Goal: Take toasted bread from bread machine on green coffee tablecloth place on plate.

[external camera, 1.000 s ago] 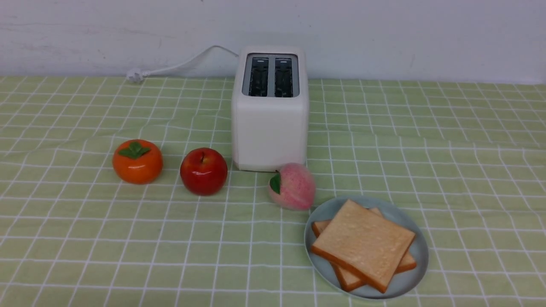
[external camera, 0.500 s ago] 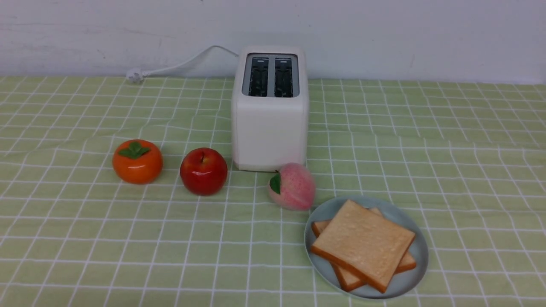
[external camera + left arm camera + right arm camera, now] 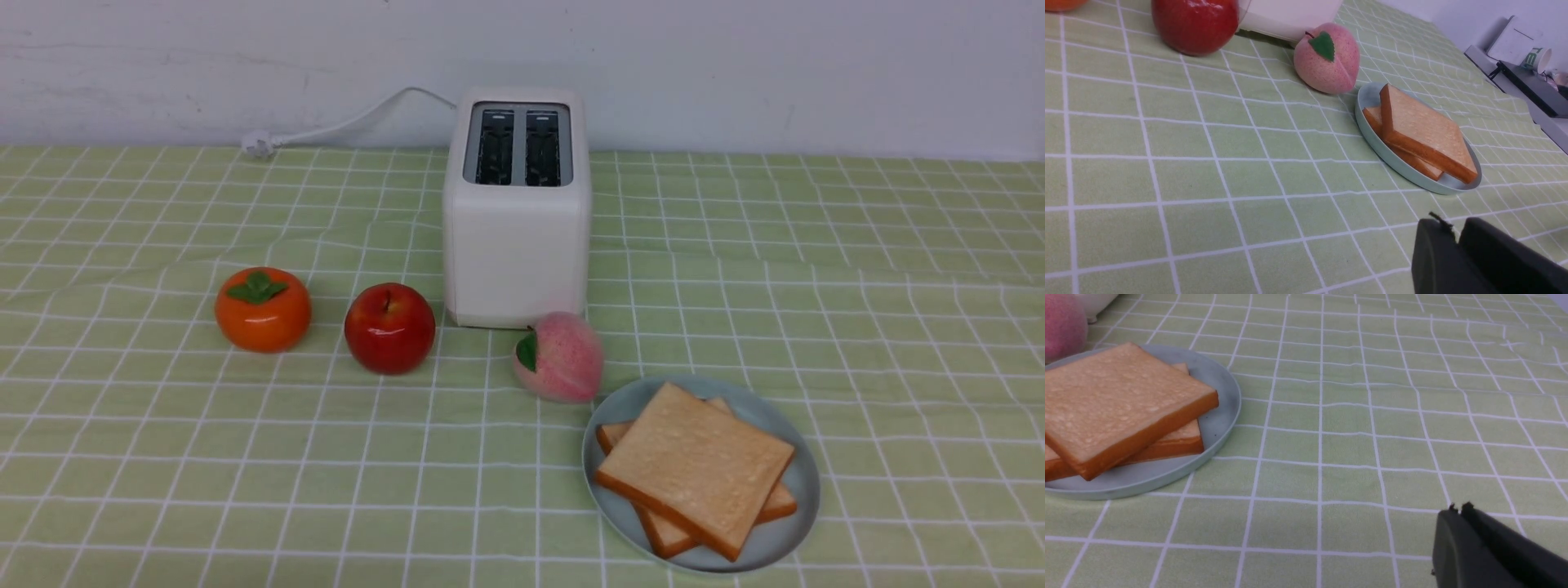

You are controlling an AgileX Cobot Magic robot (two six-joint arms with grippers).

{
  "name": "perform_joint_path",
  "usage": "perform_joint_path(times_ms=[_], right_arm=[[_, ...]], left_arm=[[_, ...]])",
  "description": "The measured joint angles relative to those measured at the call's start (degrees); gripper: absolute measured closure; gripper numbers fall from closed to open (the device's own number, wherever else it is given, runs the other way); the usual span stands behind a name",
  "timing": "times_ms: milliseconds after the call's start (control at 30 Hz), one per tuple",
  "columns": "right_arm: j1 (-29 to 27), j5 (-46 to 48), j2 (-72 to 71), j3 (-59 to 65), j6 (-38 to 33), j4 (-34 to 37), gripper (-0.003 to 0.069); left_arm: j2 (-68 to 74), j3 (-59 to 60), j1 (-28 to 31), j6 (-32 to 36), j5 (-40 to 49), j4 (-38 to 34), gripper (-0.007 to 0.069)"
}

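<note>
Right gripper (image 3: 1455, 510): closed, empty.
Left gripper (image 3: 1453, 226): narrow gap, empty.
Toast (image 3: 698, 465): 2 crossed slices stacked on plate (image 3: 790, 539), likely finished serving.
Toaster (image 3: 518, 253): 2 vacant slots, probably because unloading is complete.

Illumination in all 3 views is even, diffuse and moderately bright, with a cool, slightly violet cast on the wall (image 3: 694, 73). Source position: cannot be determined. Small specular highlights register on the apple (image 3: 390, 328). Shadows are soft and faint, darkest beneath the toaster (image 3: 518, 261). In the left wrist view, grid lines on the tablecloth (image 3: 1188, 171) are sharp; the dark claw tips (image 3: 1457, 234) in the near foreground are soft.
</note>
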Motion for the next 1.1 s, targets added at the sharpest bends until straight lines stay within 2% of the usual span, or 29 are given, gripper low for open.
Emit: perform_joint_path(times_ms=[233,300,433,500,533,700,800,833,867,1000,1100], right_arm=[[0.0,0.0,0.0,0.0,0.0,0.0,0.0669],[0.0,0.0,0.0,0.0,0.0,0.0,0.0669],[0.0,0.0,0.0,0.0,0.0,0.0,0.0669],[0.0,0.0,0.0,0.0,0.0,0.0,0.0669],[0.0,0.0,0.0,0.0,0.0,0.0,0.0669],[0.0,0.0,0.0,0.0,0.0,0.0,0.0669],[0.0,0.0,0.0,0.0,0.0,0.0,0.0669],[0.0,0.0,0.0,0.0,0.0,0.0,0.0669],[0.0,0.0,0.0,0.0,0.0,0.0,0.0669],[0.0,0.0,0.0,0.0,0.0,0.0,0.0669],[0.0,0.0,0.0,0.0,0.0,0.0,0.0669]], left_arm=[[0.0,0.0,0.0,-0.5,-6.05,-0.02,0.0535],[0.0,0.0,0.0,-2.79,-7.31,2.03,0.0543],[0.0,0.0,0.2,-12.67,-7.43,18.9,0.0638],[0.0,-0.34,2.11,-19.37,-7.49,30.17,0.0638],[0.0,-0.41,2.11,-19.91,-7.49,30.99,0.0638],[-1.52,-1.29,13.14,-32.01,-6.62,47.71,0.0638],[-4.35,-1.29,15.74,-34.35,-4.75,52.18,0.0638],[-7.02,-1.29,18.27,-36.18,-2.87,55.5,0.0638],[-7.7,-1.29,18.58,-36.38,-2.26,55.78,0.0638],[-14.17,-1.29,27.33,-40.89,6.46,59.69,0.0638],[-16.55,-1.11,31.17,-42.74,11.16,61.96,0.0638]])
